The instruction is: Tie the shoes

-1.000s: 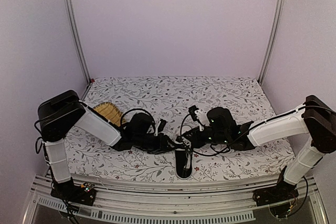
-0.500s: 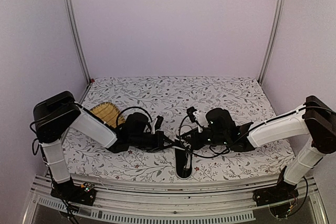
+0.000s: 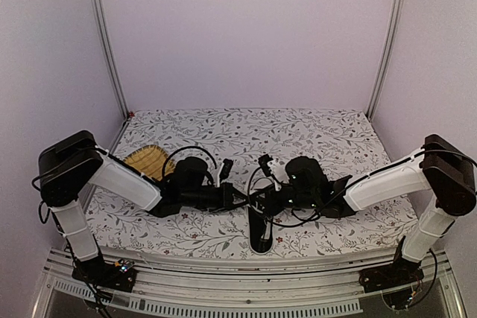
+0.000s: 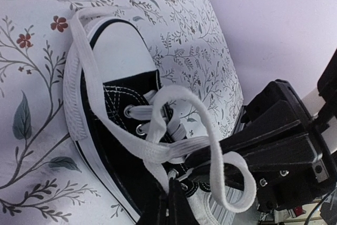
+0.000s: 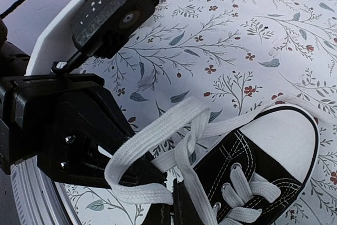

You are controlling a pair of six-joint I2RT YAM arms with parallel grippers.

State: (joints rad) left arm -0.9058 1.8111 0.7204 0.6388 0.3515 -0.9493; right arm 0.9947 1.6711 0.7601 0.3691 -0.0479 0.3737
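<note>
The black sneaker (image 3: pixel 261 234) with a white toe cap lies near the table's front edge, between the two arms. In the left wrist view its toe cap (image 4: pixel 118 51) is at the upper left. My left gripper (image 4: pixel 169 188) is shut on a white lace (image 4: pixel 158 151) over the eyelets. In the right wrist view the toe cap (image 5: pixel 287 135) is at the right. My right gripper (image 5: pixel 174 193) is shut on a lace loop (image 5: pixel 152 130). From above, the left gripper (image 3: pixel 240 199) and right gripper (image 3: pixel 262 202) sit close together just behind the shoe.
A yellow woven mat (image 3: pixel 145 160) lies at the left, partly behind my left arm. The table has a floral cloth (image 3: pixel 313 132). Metal posts (image 3: pixel 104 35) and plain walls close it in at the back and sides.
The left gripper has lifted a little and the right one has shifted a little to the left. The left arm's elbow has swung out to the left. The left gripper has closed and the right one stays shut on the laces.
</note>
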